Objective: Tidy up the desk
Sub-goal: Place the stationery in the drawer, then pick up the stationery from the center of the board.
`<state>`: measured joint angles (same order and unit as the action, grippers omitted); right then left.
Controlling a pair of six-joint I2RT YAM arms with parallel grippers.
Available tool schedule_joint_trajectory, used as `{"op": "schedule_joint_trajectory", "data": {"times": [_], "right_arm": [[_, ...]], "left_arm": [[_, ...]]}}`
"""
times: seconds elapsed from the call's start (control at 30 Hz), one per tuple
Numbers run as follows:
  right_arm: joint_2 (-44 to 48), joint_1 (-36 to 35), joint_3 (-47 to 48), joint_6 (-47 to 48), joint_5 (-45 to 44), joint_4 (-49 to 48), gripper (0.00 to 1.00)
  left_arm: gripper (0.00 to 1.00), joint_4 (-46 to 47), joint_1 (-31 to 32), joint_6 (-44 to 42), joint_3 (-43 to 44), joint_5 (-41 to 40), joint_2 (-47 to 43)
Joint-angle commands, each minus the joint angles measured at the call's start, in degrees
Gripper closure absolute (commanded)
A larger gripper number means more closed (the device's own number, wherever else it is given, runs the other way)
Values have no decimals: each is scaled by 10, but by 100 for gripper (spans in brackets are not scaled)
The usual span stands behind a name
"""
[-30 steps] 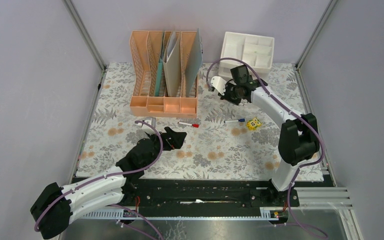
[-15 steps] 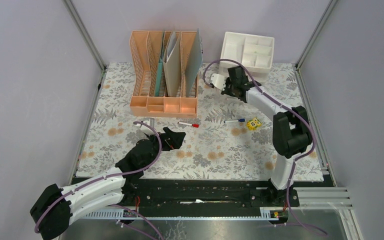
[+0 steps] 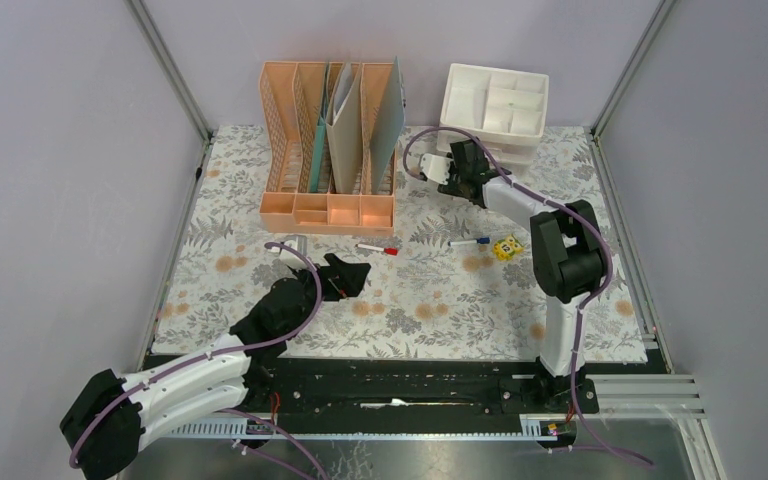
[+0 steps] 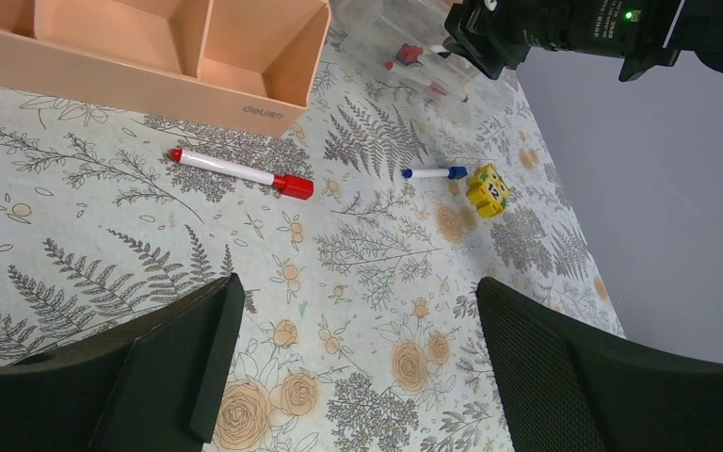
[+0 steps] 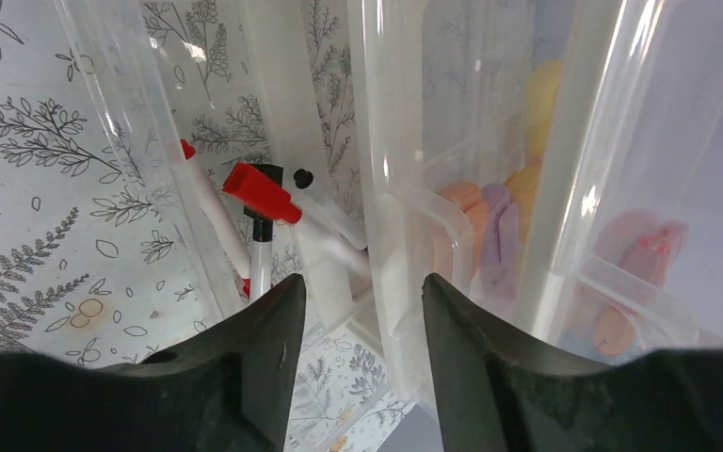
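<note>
The desk (image 3: pixel 440 300) is covered in a fern-and-flower cloth. On it lie a red marker (image 3: pixel 377 248) (image 4: pixel 235 172), a blue marker (image 3: pixel 470 241) (image 4: pixel 433 173) and a small yellow block (image 3: pixel 506 247) (image 4: pixel 488 188). My left gripper (image 3: pixel 348 275) (image 4: pixel 356 311) hovers low over bare cloth, near the red marker, open and holding nothing. My right gripper (image 3: pixel 450 165) (image 5: pixel 358 292) is at a clear plastic drawer (image 5: pixel 395 141) (image 4: pixel 405 52) that holds markers (image 5: pixel 262 193) and coloured erasers (image 5: pixel 490 226). Its jaws stand apart, astride the drawer's clear wall.
A peach file rack (image 3: pixel 330 140) with folders stands at the back left, its front tray (image 4: pixel 151 47) close to the red marker. A white drawer unit (image 3: pixel 495 105) sits at the back right, just behind the right gripper. Grey walls enclose three sides.
The right arm has swung left and back toward the drawer unit, and its jaws have gone from shut to apart. The left arm has not moved.
</note>
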<state>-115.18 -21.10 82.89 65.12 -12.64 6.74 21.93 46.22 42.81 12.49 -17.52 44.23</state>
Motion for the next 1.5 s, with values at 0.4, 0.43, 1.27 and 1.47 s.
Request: {"op": "schedule_joint_trajectory", "data": {"times": [0.4,0.43,1.27,1.47], "right_arm": [[206,4,-33,-281,380,243,36],[224,3,-51,-289,414,254,36],[342,20,-174,-300,534,267,31],[343,36,-175,-300,535,266,30]], "left_arm": [[1,44,-10,60,3,27,36],[1,42,-10,61,6,28,38],[1,-180,16,143,234,-63,289],[1,-353,35,204,362,-153,385]]}}
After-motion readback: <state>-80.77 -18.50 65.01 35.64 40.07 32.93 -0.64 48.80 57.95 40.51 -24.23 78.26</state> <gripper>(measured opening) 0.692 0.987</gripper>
